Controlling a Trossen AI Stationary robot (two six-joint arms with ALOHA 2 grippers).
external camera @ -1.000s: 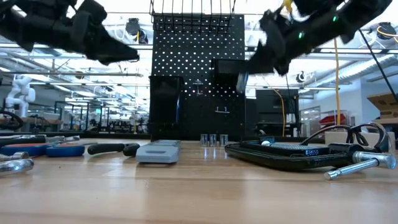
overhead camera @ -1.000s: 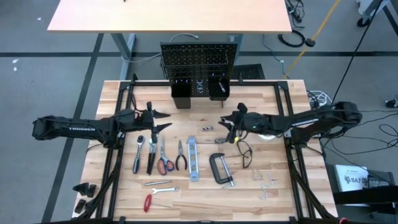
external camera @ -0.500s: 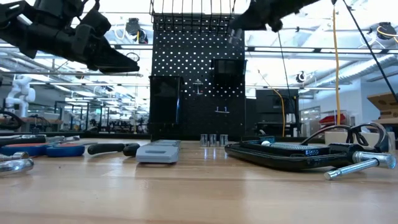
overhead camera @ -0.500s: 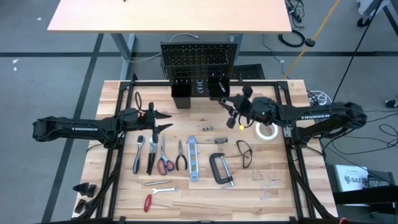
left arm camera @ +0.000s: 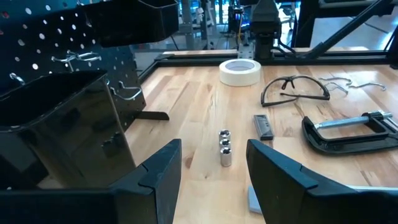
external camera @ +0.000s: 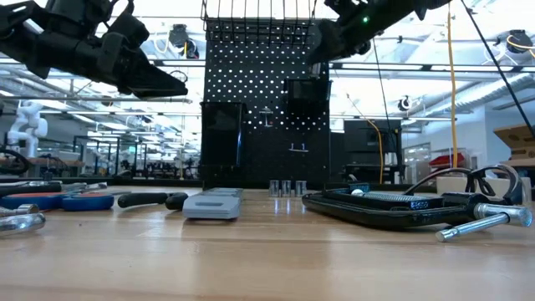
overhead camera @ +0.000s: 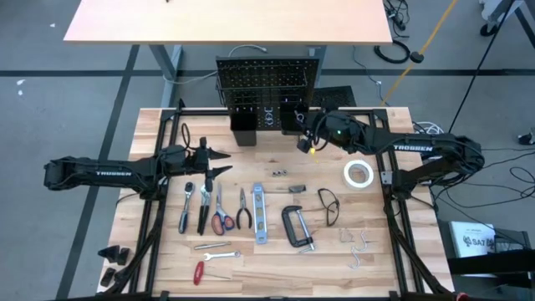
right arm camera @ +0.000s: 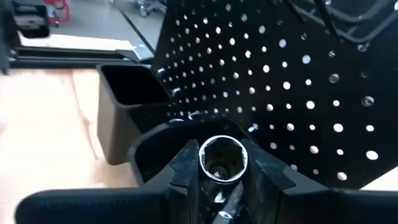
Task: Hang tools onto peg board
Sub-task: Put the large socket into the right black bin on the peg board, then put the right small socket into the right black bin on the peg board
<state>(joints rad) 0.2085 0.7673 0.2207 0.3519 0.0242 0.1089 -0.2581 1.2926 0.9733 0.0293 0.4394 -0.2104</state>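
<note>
From above I count one tape roll [overhead camera: 359, 174], one clamp [overhead camera: 296, 227] and two bins [overhead camera: 243, 125] on the pegboard [overhead camera: 267, 84] at the tabletop's [overhead camera: 384, 267] far edge. Left fingers [left arm camera: 163, 167] stand spread, empty. Right fingers [right arm camera: 180, 163] pinch one shiny hex socket [right arm camera: 222, 158] above a bin.

The word TROSSEN stands in white letters on the left arm [overhead camera: 100, 174], at the middle left of the high view. The same word stands on the right arm [overhead camera: 414, 150], at the middle right. A white box [overhead camera: 476, 240] on the floor, at the lower right of that view, has dark print, which looks like SA7.
</note>
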